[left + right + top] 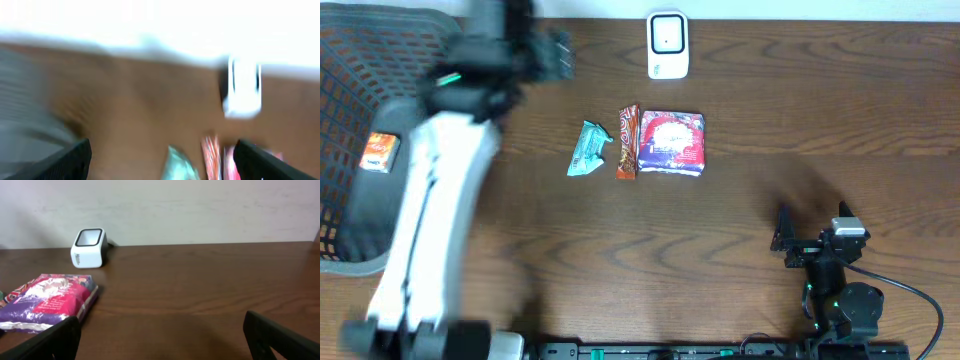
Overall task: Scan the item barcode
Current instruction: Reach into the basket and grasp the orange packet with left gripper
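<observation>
The left gripper (550, 55) is up to the left of the white barcode scanner (667, 45), about level with it. Its own camera picture is very blurry. You can see its two fingers (75, 160) standing wide apart, with nothing between them. The right gripper (161, 325) is wide too and holds nothing. It sits far from the scanner, on the robot's side and off to the right.

Three snacks lie in a row on the table (770, 120), on the robot's side of the scanner. The teal packet (588, 148) is the left one. Just beside it is the thin orange bar (628, 142). The bar lies right against the purple and red packet (672, 143), which is straight in front of the scanner. The bar's long side points at the scanner's end of the table. One more orange packet (378, 152) lies in the black basket (350, 60), far to the left of the scanner.

I think the next job is to pick up a snack. From the left gripper the snacks lie toward the robot and a bit right. The left arm is about as far from them as the right one. The teal packet is the closest to it.
</observation>
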`<move>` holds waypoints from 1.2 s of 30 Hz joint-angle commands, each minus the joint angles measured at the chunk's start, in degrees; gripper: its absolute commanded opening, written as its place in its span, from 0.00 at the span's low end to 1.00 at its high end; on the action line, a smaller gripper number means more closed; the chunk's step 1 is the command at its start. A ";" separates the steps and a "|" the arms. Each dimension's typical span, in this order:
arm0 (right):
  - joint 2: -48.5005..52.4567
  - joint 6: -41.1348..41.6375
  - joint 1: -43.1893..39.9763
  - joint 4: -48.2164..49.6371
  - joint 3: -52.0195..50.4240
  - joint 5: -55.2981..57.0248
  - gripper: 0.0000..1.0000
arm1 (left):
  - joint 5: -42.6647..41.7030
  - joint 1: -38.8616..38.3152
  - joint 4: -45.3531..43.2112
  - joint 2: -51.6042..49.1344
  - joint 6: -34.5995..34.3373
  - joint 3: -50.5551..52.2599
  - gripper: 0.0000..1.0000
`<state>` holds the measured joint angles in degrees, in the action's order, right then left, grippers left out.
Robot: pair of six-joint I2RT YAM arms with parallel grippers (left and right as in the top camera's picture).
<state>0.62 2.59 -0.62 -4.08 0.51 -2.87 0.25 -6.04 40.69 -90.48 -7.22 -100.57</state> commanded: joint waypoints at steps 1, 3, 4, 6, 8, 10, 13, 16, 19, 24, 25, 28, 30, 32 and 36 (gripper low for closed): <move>-0.35 0.76 -0.46 -0.15 -0.20 0.39 0.99 | 4.81 8.33 -1.86 6.97 3.19 -0.92 0.91; -0.35 0.76 -0.46 -0.15 -0.20 0.37 0.99 | 4.98 13.86 -3.10 8.61 8.24 -0.92 0.90; -0.35 0.76 -0.46 -0.15 -0.20 0.37 0.99 | 4.98 16.46 -3.23 8.72 10.71 -0.92 0.90; -0.35 0.76 -0.46 -0.15 -0.20 0.39 0.99 | 5.01 21.07 -3.15 8.31 14.16 -0.33 0.90; -0.35 0.76 -0.46 -0.15 -0.20 0.37 0.99 | 5.01 24.90 -3.76 7.37 14.53 1.57 0.89; -0.35 0.76 -0.46 -0.15 -0.20 0.39 0.99 | 5.88 28.68 -4.59 5.51 14.51 4.39 0.89; -0.35 0.76 -0.46 -0.15 -0.20 0.37 0.99 | 8.74 32.22 -4.31 1.92 17.14 7.74 0.87; -0.35 0.76 -0.46 -0.15 -0.20 0.37 0.99 | 11.15 34.62 -3.52 -2.05 23.02 11.28 0.86; -0.35 0.76 -0.46 -0.15 -0.20 0.37 0.99 | 10.73 36.11 -5.38 -5.38 24.83 14.23 0.85; -0.35 0.76 -0.46 -0.15 -0.20 0.39 0.99 | 7.28 36.30 -7.32 -10.51 31.12 15.13 0.78; -0.35 0.76 -0.46 -0.15 -0.20 0.37 0.99 | 7.08 36.30 -7.52 -11.72 32.15 15.13 0.75; -0.35 0.76 -0.46 -0.15 -0.20 0.39 0.99 | 8.41 36.48 -8.55 -15.26 33.11 15.13 0.74; -0.35 0.76 -0.46 -0.15 -0.20 0.37 0.99 | 8.57 36.89 -8.90 -17.51 33.14 15.13 0.74; -0.35 0.76 -0.46 -0.15 -0.20 0.37 0.99 | 8.57 37.33 -9.22 -19.52 33.22 15.13 0.74; -0.35 0.76 -0.46 -0.15 -0.20 0.39 0.99 | 8.57 37.75 -9.81 -23.19 36.44 15.13 0.74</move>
<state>0.62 2.59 -0.62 -4.08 0.51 -2.87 8.51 31.09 31.35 -111.66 25.61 -85.25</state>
